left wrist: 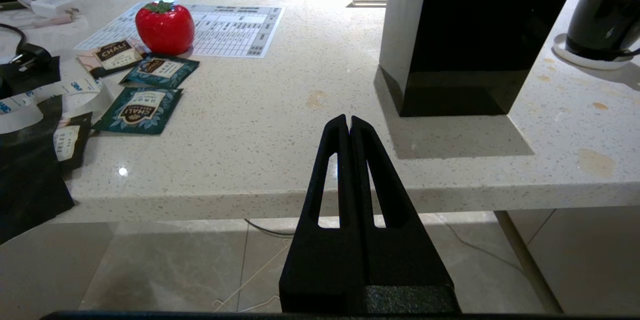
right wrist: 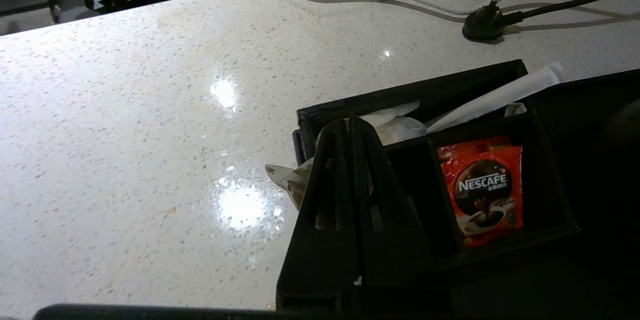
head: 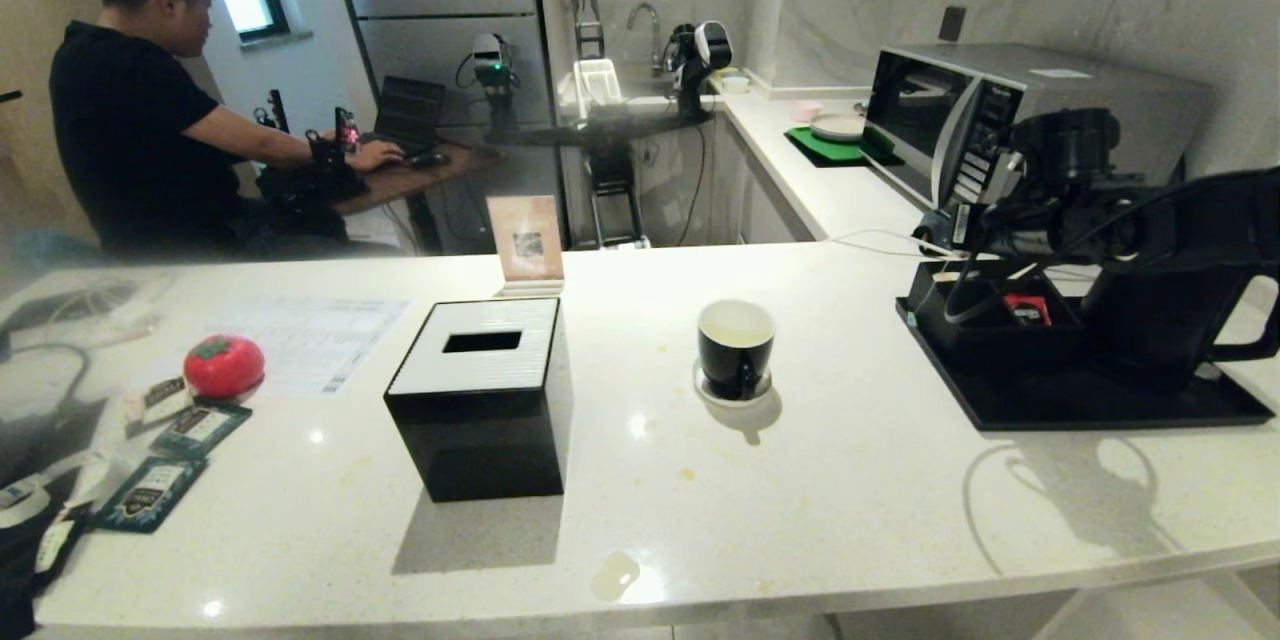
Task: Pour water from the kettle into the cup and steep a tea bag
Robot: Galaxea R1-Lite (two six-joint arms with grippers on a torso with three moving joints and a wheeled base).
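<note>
At the far left of the counter [head: 850,520] we see teal packets [left wrist: 140,110] and a red strawberry-shaped thing [head: 224,366] beside a printed sheet [head: 310,340]. Our left gripper [left wrist: 349,121] hangs off the near edge of the counter, its fingers pressed together on nothing. Right of it stands the black tissue box [head: 480,400], then the cup [head: 736,348] on its white saucer [head: 733,392], mid-counter. Further right lies the black tray [head: 1080,400], with the kettle [head: 1170,310] standing on it. Our right gripper [right wrist: 349,122] hovers over the tray's left compartments, fingers pressed together, just beside a red sachet [right wrist: 482,187]. We can see the tea bag at those fingers.
</note>
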